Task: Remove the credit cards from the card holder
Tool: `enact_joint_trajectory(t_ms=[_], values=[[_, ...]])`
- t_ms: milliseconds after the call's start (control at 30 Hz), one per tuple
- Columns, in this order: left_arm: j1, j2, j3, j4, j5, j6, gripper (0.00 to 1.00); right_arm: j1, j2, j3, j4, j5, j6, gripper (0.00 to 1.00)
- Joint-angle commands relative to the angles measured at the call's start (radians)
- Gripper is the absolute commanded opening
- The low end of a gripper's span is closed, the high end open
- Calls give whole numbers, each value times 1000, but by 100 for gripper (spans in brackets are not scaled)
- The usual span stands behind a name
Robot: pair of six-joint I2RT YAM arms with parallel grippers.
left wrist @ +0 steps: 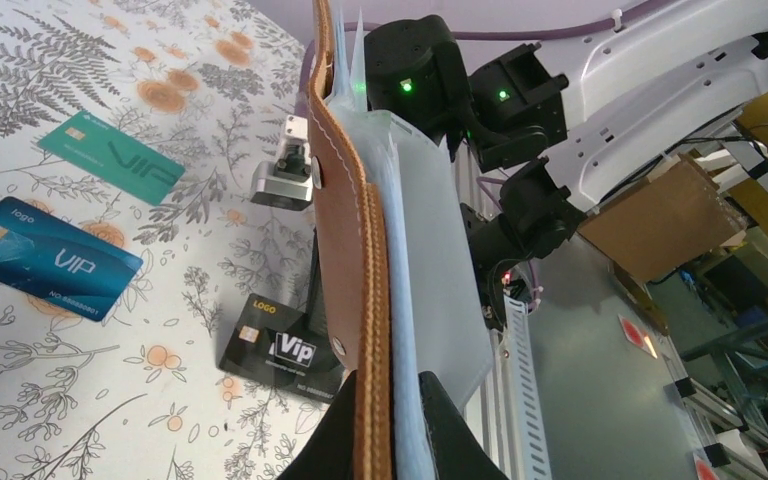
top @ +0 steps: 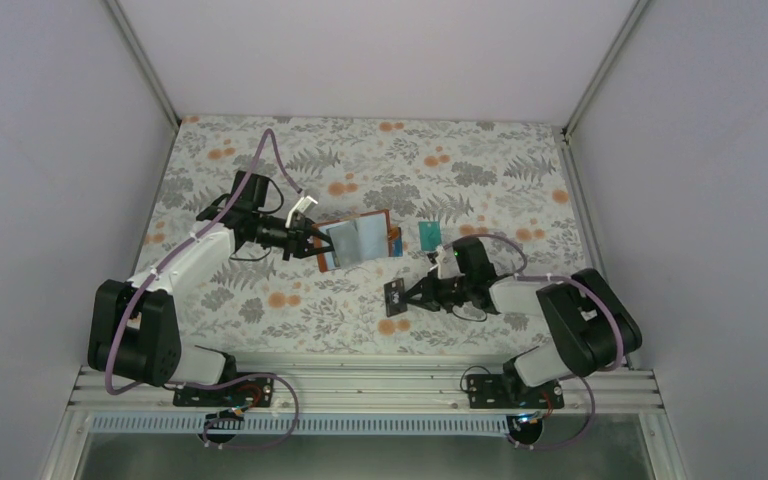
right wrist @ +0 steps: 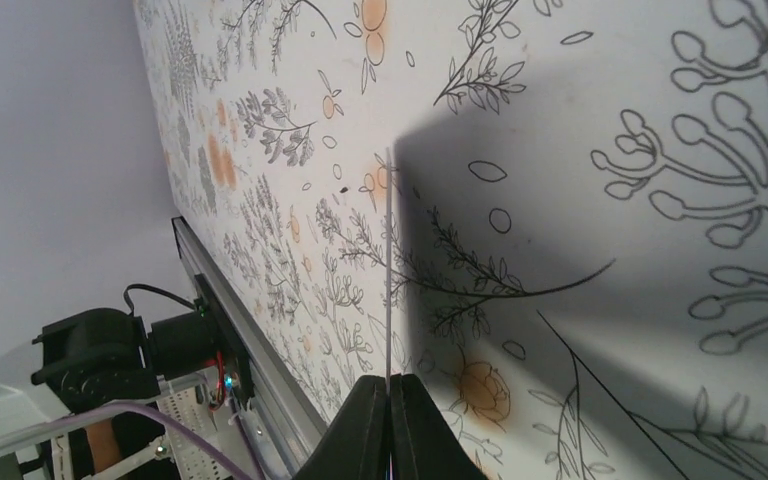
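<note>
While open, brown card holder point(top: 358, 241), blue-grey inside.

1 teal card point(left wrist: 110, 157), 1 blue card point(left wrist: 50, 257), 1 black card point(left wrist: 282, 347), 1 card holder point(left wrist: 345, 220); possibly more inside.

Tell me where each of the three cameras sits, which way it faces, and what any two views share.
Top external: above and behind the bases, looking down; both arms show.
Left wrist: on the left arm, facing the right arm past the edge-on card holder the left pincer clamps.
Right wrist: on the right arm, facing along the table; right pincer shut on the edge-on black card.
Shared: top and left wrist both show the card holder, black card and teal card.
</note>
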Motion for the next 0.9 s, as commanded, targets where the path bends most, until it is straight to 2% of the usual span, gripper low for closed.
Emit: enact_joint_trajectory(t_ms=[0, 100, 167, 200, 267, 333, 367, 500, 600, 633, 733, 867], values=[[5, 2, -9, 19, 29, 4, 2, 30, 31, 26, 64, 49, 42, 4], [4, 1, -10, 18, 31, 4, 2, 30, 59, 24, 40, 82, 48, 6], [5, 2, -11, 19, 31, 4, 2, 31, 80, 22, 37, 67, 52, 14], [4, 4, -11, 20, 30, 3, 2, 31, 87, 28, 20, 58, 46, 23], [4, 2, -10, 19, 30, 1, 2, 31, 60, 50, -48, 67, 13, 52], [4, 0, -10, 17, 31, 4, 2, 31, -29, 96, -180, 158, -31, 85], [5, 1, -13, 17, 30, 5, 2, 31, -89, 135, -266, 228, -59, 97], [3, 3, -14, 20, 29, 3, 2, 37, -315, 292, -527, 485, -103, 99], [3, 6, -13, 25, 25, -4, 2, 79, -434, 371, -582, 648, -120, 99], [3, 6, -14, 28, 23, -7, 2, 109, -461, 391, -570, 688, -125, 96], [3, 7, -13, 35, 16, -17, 2, 255, -472, 423, -491, 782, -166, 92], [3, 6, -14, 46, -14, -34, 2, 512, -340, 532, -470, 996, -248, 93]])
